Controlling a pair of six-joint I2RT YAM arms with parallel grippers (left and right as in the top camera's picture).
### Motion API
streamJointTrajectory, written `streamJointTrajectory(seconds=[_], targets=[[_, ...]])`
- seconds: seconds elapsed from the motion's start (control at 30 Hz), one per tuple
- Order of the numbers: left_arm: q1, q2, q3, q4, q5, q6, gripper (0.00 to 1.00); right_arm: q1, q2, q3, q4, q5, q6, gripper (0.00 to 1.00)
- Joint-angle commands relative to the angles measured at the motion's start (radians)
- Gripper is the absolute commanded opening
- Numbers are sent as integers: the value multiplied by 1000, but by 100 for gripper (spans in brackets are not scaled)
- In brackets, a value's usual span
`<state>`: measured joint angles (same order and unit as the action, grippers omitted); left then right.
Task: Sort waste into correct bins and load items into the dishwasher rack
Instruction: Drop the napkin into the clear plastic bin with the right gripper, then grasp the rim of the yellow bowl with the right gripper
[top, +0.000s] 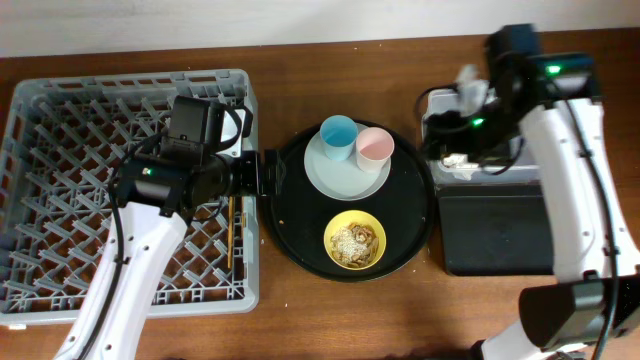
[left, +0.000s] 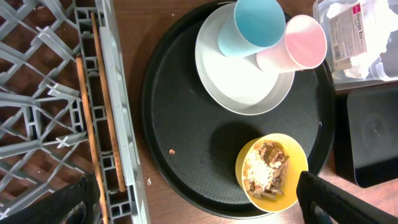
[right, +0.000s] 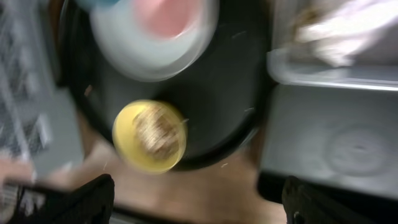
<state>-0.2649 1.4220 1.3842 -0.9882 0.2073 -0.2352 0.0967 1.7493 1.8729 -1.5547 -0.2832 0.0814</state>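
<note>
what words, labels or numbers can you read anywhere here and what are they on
White label at the clear tub: printed lines, turned sideways and too small to read.
Right wrist view: blurred, nothing readable.
No other words, numbers or signs show.

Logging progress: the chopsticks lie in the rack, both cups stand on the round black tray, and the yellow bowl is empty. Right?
No: the yellow bowl holds beige food scraps, as the left wrist view shows. The rest is right.
</note>
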Motion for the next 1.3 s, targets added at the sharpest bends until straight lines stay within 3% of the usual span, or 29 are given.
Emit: streamJointTrajectory(seconds=[0.0,0.1,0.17,0.2,0.33,0.5,0.7,1.1,1.27], targets=[[6,-9,10,-2,10,2,99,132,6,-63,-16,-61,-48,87],[6,-9,10,-2,10,2,99,240,6,-138,-7,-62,-43,87],[6,-9,10,-2,10,2,99,304,6,-199,32,-62,-32,78],[6,-9,10,-2,10,2,99,348,6,-252,78,-62,-17,68],[6,-9,10,-2,10,2,99,448,6,-427,260,-53,43,5],[6,-9,10,-2,10,2,99,493,6,-591,474,123,151,4],[6,-9,10,-2,10,2,99,490,7,-697,601,271,212,4],[6,-9,10,-2,10,2,99,484,8,-716,655,581,270,4],[6,-9,10,-2,10,2,99,403,8,-715,688,610,272,4]])
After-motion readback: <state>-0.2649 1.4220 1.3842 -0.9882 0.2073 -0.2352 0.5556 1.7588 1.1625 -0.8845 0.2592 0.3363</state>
